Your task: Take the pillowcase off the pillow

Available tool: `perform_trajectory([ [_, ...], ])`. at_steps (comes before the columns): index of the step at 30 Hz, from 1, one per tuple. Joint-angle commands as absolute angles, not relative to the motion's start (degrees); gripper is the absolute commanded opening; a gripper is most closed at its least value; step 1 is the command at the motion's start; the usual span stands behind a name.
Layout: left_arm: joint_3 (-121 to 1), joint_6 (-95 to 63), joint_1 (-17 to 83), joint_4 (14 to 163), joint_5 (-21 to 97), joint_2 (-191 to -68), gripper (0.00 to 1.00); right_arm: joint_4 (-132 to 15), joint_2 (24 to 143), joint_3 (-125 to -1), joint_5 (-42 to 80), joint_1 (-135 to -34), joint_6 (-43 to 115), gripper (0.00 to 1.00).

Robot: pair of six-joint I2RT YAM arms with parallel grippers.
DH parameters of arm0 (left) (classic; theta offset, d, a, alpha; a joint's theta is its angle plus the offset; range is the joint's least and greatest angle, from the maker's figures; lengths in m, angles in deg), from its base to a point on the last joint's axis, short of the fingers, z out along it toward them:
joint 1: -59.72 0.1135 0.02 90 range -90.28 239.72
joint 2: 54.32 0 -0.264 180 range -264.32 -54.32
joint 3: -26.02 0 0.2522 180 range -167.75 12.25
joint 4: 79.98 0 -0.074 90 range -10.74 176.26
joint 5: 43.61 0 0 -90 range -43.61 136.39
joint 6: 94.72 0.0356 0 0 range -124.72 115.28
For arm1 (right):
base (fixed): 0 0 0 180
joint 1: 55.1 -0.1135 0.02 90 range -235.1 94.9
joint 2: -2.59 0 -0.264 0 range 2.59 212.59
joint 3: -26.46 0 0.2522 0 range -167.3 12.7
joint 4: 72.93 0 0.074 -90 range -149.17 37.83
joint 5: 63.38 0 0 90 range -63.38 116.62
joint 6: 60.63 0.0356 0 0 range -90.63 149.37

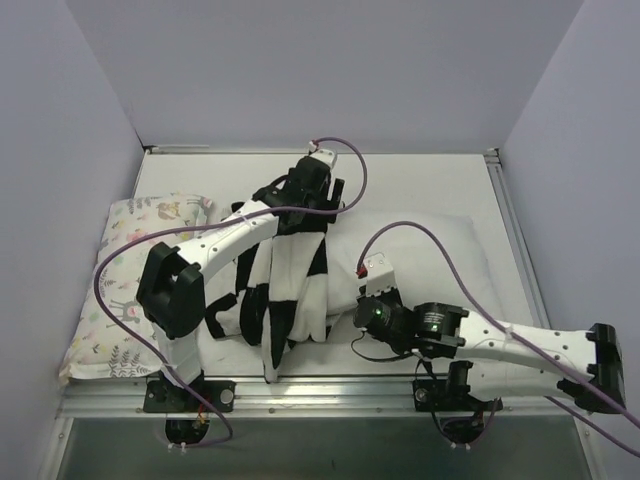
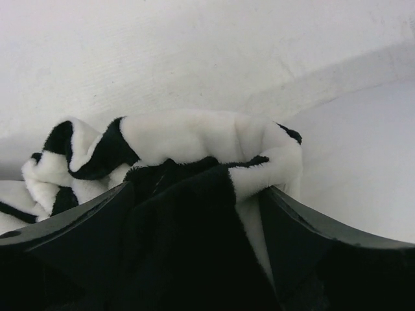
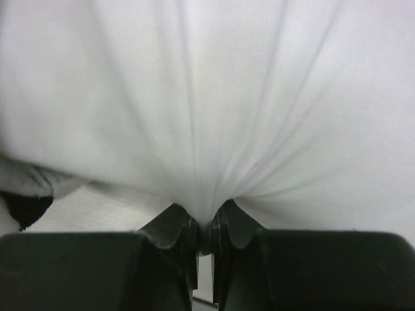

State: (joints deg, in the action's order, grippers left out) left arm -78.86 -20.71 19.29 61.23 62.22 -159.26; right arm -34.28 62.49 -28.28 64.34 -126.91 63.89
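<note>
The black-and-white checkered pillowcase hangs bunched from my left gripper, raised over the table's middle, and its lower end trails to the front edge. In the left wrist view the left gripper is shut on a thick fold of the pillowcase. The plain white pillow lies to the right, mostly bare. My right gripper is at the pillow's near left edge. In the right wrist view the right gripper is shut on a pinch of the pillow's white fabric, which puckers into it.
A smaller floral-print pillow lies along the left wall. Grey walls close in the white table on three sides. A metal rail runs along the front edge by the arm bases. Purple cables loop over both arms.
</note>
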Motion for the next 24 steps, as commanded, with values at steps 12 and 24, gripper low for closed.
perform_trajectory([
  [12,-91.2,-19.0,19.3,46.8,50.1,-153.2,0.86,-25.7,68.2,-67.2,46.9,-102.6,49.1,0.00],
  [24,-98.0,-20.8,15.1,47.6,70.6,-140.6,0.88,-42.0,88.9,-57.7,31.7,-80.0,57.1,0.00],
])
